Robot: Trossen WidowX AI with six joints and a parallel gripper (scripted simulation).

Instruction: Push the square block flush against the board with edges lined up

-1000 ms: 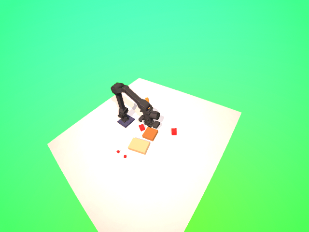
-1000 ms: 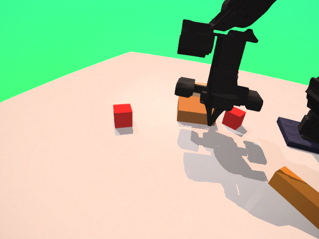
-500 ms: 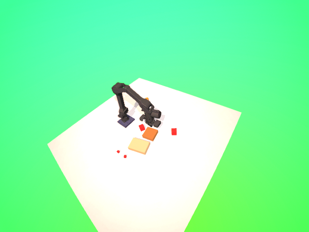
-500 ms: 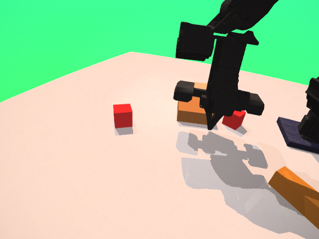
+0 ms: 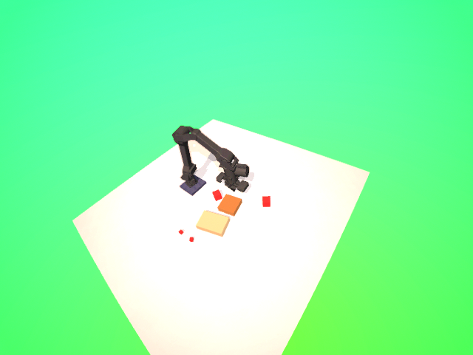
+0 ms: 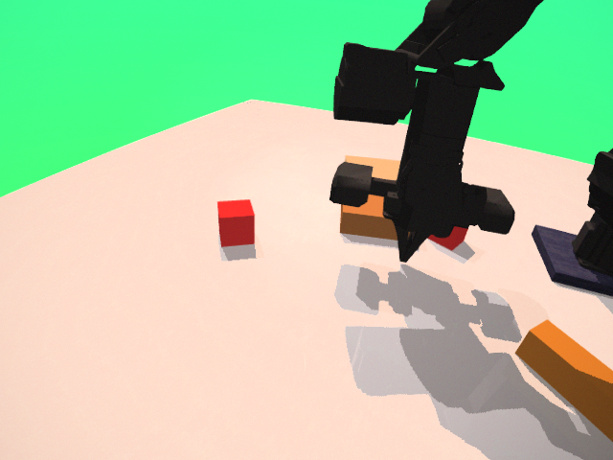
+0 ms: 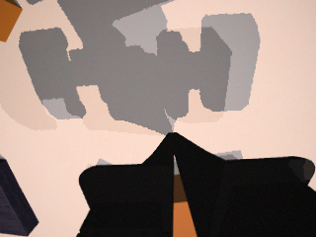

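Observation:
The orange square block (image 5: 230, 204) (image 6: 361, 222) (image 7: 184, 219) lies flat on the table. The pale tan board (image 5: 213, 222) (image 6: 371, 164) lies beyond it from the arm. In the top view a narrow gap shows between them, and the block is offset to the right along the board. My gripper (image 5: 233, 189) (image 6: 404, 260) (image 7: 172, 136) is shut and empty. Its tips point down, close to the table, on the block's side away from the board, with a small gap to the block. The gripper hides part of both pieces in the exterior view.
A red cube (image 5: 216, 195) (image 6: 450, 239) lies beside the block on the arm-base side. Another red cube (image 5: 266, 201) (image 6: 237, 222) stands on the other side. Two small red cubes (image 5: 181, 231) (image 5: 191, 239) lie past the board. An orange bar (image 6: 569, 356) (image 7: 7, 22) lies behind the gripper.

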